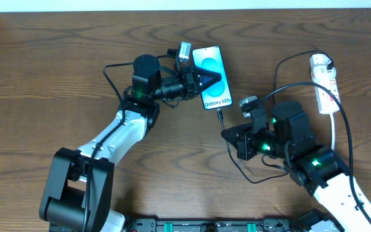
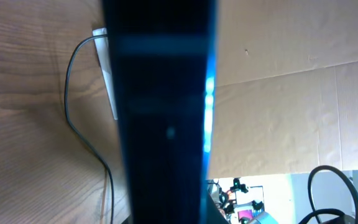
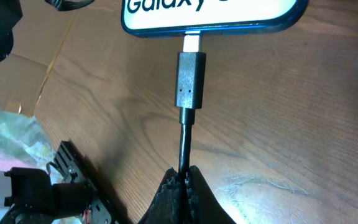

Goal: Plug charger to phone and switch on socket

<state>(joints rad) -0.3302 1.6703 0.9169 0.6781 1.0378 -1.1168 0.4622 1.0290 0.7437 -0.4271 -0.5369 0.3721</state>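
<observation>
On a wood-grain bench [image 1: 44,64], the left end effector [image 1: 201,80] clamps the slim, probably slippery phone [image 1: 215,98] while the right end effector [image 3: 184,177] pinches the limp charger [image 3: 190,81] just behind its stiff plug, at the phone's port.

phone [image 2: 166,112] blurred dark at left wrist, cropped at right wrist

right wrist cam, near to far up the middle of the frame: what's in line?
right gripper, shut on the cable → charger cable → plug, its metal tip at the phone's port → phone, bottom edge with dark lettering
</observation>
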